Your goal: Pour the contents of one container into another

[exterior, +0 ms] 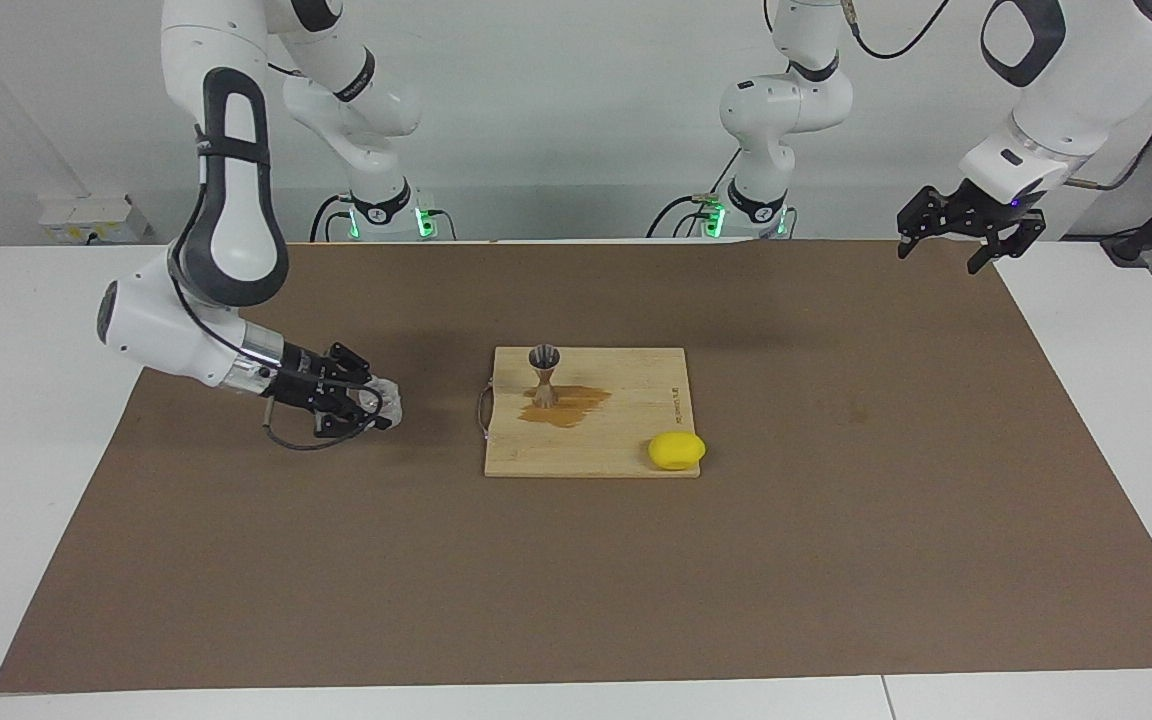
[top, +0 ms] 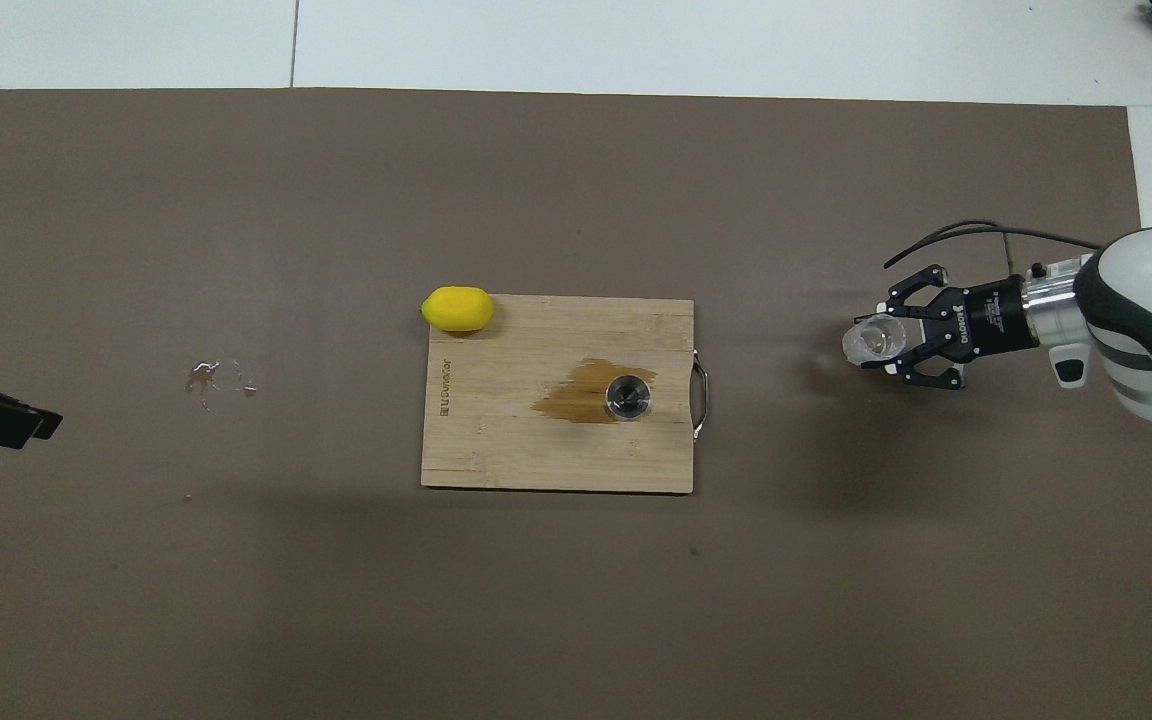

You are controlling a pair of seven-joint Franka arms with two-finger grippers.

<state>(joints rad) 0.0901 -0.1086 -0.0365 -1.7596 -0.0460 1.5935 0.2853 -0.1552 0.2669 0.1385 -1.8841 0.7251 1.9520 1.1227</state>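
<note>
- My right gripper (exterior: 376, 405) was clamped on the glass tumbler (exterior: 388, 404), low over the mat toward the right arm's end.
- My left gripper (exterior: 971, 232) waited, jaws spread, empty.
- Carrying step, I judged; next called for reaching the jigger (exterior: 544, 374) on the cutting board (exterior: 626, 440), then tilting.

A white table (exterior: 26, 330) bears a brown mat (exterior: 836, 520); a pale grey wall (exterior: 556, 110) stands at its edge.

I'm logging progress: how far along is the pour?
Done: the right end effector has gripped the glass tumbler. In hand: carrying it over the mat. Left: reaching the jigger on the cutting board, then tipping. The left end effector waits, open.
</note>
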